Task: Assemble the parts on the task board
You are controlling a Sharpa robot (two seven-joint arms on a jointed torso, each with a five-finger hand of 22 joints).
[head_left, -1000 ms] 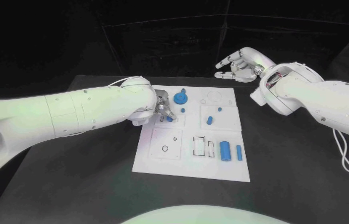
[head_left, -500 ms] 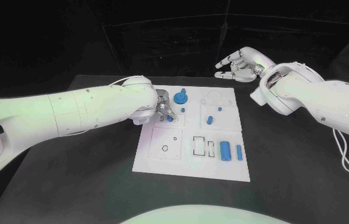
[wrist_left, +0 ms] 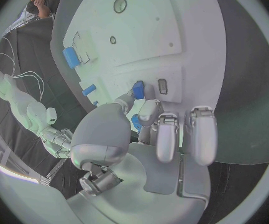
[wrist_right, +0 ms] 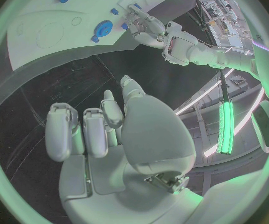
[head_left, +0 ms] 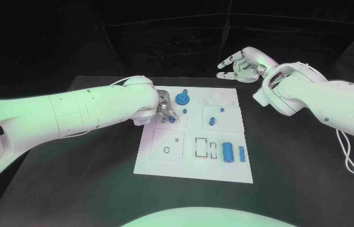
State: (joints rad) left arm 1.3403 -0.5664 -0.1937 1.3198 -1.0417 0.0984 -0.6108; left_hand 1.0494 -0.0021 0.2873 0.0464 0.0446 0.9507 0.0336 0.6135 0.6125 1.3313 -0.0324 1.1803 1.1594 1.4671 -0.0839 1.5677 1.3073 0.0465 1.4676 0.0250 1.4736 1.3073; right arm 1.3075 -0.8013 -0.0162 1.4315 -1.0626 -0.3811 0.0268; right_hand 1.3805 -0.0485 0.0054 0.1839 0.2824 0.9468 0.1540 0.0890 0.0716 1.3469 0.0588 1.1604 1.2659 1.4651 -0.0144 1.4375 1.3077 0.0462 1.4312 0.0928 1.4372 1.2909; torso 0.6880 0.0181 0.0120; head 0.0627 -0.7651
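The white task board lies in the middle of the black table. At the board's left edge my left hand pinches a small blue part between thumb and a finger. The left wrist view has that part just above the board, beside a small rectangular slot. A blue gear sits near the board's far edge. Two short blue pegs lie mid-board, and a blue cylinder lies with a thin blue bar on the near right. My right hand hangs open in the air beyond the board's far right corner, holding nothing.
The right wrist view looks past my right hand to the board, the gear and the left hand. Bare black table surrounds the board on both sides and in front.
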